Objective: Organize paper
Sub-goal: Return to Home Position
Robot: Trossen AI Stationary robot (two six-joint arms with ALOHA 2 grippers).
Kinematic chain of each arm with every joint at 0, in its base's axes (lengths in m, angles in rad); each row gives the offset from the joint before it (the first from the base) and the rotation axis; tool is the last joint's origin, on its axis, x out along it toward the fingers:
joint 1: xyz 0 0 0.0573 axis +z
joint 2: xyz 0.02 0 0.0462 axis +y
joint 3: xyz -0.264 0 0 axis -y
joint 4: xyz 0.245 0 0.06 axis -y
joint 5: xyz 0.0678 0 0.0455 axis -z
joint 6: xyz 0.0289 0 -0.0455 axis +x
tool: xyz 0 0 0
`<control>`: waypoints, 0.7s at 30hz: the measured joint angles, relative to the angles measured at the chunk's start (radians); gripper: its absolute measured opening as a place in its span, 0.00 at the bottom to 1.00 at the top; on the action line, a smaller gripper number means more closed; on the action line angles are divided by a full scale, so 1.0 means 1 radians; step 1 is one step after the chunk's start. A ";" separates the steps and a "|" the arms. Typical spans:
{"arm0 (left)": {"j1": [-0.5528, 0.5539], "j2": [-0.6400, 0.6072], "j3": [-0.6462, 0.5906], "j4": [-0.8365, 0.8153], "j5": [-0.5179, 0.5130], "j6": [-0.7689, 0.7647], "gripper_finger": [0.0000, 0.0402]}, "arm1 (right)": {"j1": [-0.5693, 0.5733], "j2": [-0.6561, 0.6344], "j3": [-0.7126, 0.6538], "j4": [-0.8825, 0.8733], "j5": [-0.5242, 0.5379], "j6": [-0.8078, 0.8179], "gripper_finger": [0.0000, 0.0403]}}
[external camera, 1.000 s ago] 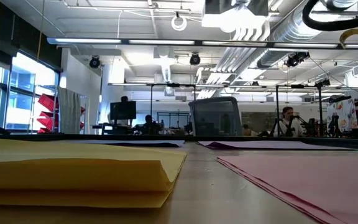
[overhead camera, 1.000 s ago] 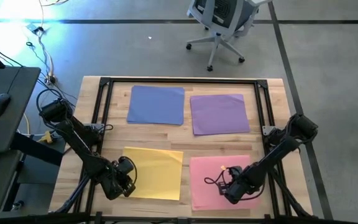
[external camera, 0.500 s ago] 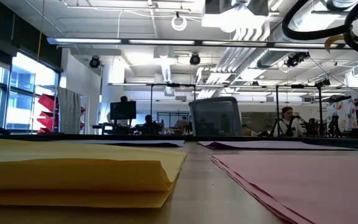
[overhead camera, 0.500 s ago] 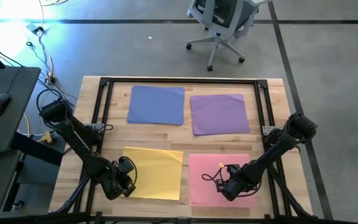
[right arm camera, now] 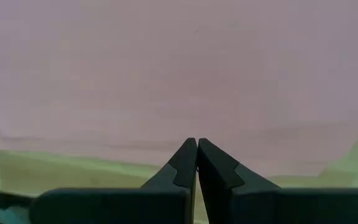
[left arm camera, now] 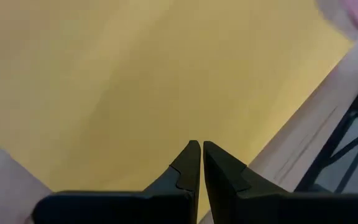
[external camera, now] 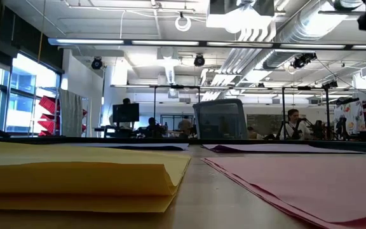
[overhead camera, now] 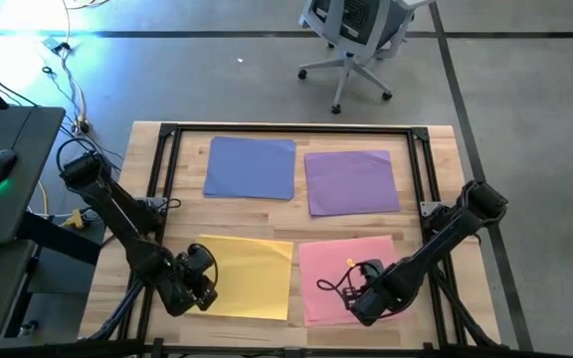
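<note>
On the light wooden desk (overhead camera: 296,221), ringed by a black metal frame (overhead camera: 163,189), the paper lies in four colour groups. A periwinkle blue rectangular sheet (overhead camera: 251,167) is at the far left and a purple rectangular sheet (overhead camera: 352,182) just beside it at the far right. A stack of yellow rectangular sheets (overhead camera: 257,273) sits at the near left and a stack of pink rectangular sheets (overhead camera: 331,261) at the near right. How many sheets lie under the blue and purple tops cannot be told from above, and in the low view both show only as thin slivers far across the desk. In that view the yellow stack fills the near left, its edge thick with layers, while the pink one spreads to the right and is cut off by the picture's edge. The left hand (left arm camera: 197,149) hangs over the yellow stack's near left part, hiding that corner from above, with its two dark fingers shut tip to tip on nothing. The right hand (right arm camera: 196,144) hangs over the near part of the pink stack and covers a patch of it, its fingers likewise pressed together and empty. Whether either hand touches the paper cannot be told.
</note>
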 joint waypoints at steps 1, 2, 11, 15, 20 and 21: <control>0.001 -0.011 0.021 -0.024 -0.007 0.009 0.00 | 0.005 0.000 0.014 0.001 0.005 -0.006 0.00; 0.001 -0.020 0.042 -0.052 -0.014 0.015 0.00 | 0.007 -0.001 0.025 -0.003 0.012 -0.013 0.00; 0.017 -0.063 0.326 -0.251 -0.139 0.188 0.00 | 0.015 -0.156 0.050 -0.005 0.213 -0.174 0.00; 0.050 -0.091 0.476 -0.243 -0.197 0.324 0.00 | -0.010 -0.289 0.050 -0.003 0.247 -0.327 0.00; 0.086 -0.127 0.647 -0.239 -0.360 0.513 0.00 | -0.037 -0.452 0.050 0.019 0.317 -0.432 0.00; 0.092 -0.137 0.675 -0.239 -0.391 0.544 0.00 | -0.037 -0.484 0.050 0.040 0.351 -0.519 0.00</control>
